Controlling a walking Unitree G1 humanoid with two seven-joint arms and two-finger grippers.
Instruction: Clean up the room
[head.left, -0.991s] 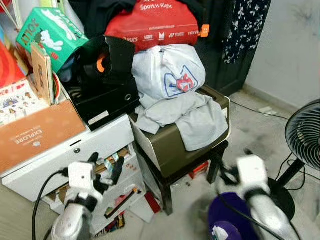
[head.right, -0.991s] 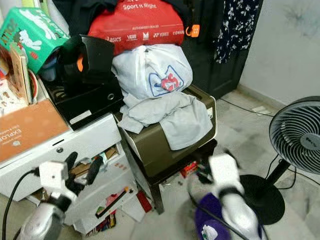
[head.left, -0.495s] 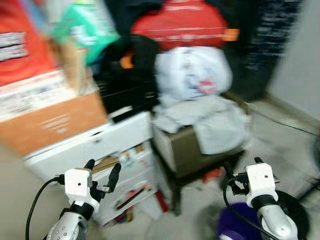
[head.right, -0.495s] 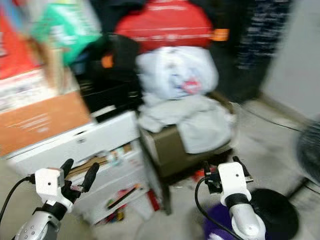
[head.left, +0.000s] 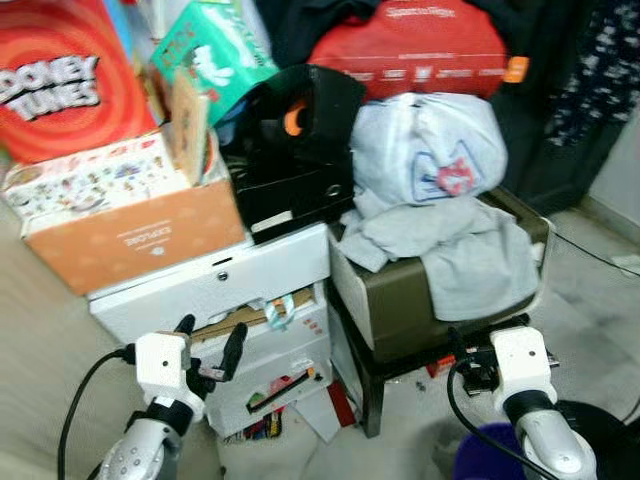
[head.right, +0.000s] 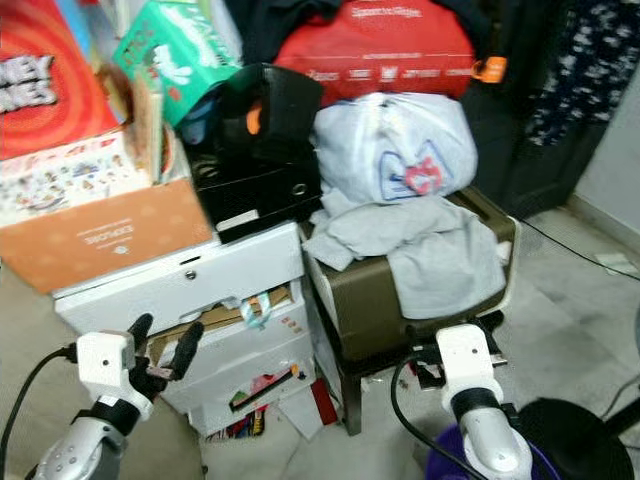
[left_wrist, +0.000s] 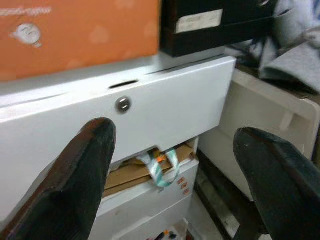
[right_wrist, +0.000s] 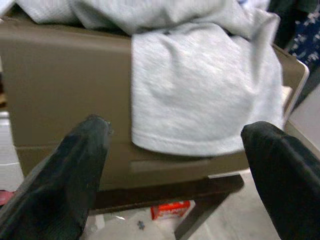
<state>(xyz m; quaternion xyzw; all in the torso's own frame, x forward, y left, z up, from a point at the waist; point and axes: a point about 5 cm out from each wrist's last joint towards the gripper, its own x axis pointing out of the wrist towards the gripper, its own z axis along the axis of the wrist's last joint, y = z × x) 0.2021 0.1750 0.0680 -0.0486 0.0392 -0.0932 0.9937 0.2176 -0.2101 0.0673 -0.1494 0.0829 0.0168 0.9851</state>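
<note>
I had both arms raised in front of the clutter, neither committed to anything, because I was sizing up where to begin. The left tool (head.left: 207, 352) hung with its two black fingers spread wide and nothing between them, level with the white drawer unit (head.left: 225, 290). Through the left wrist camera its fingers framed the drawer front, its small round lock (left_wrist: 122, 104), and the teal ribbon (left_wrist: 161, 167) spilling from the gap below. That drawer looked overstuffed, which is probably why it sat ajar.

The right tool (right_wrist: 175, 145) was likewise wide open and empty, aimed at the grey shirt (head.left: 470, 262) draped over the olive-brown box (head.left: 400, 310) on the dark stool. The shirt hung loose down the box's front, so I judged it the easiest first pick: soft, unpinned at its lower edge, and directly ahead of the fingers.

Above it sat a white plastic bag (head.left: 430, 150), and behind that a red sports bag (head.left: 420, 45). Because the white bag rested on the shirt's upper part, pulling it could tip the bag. An orange carton (head.left: 140, 245) weighed on the drawer unit's top.
</note>
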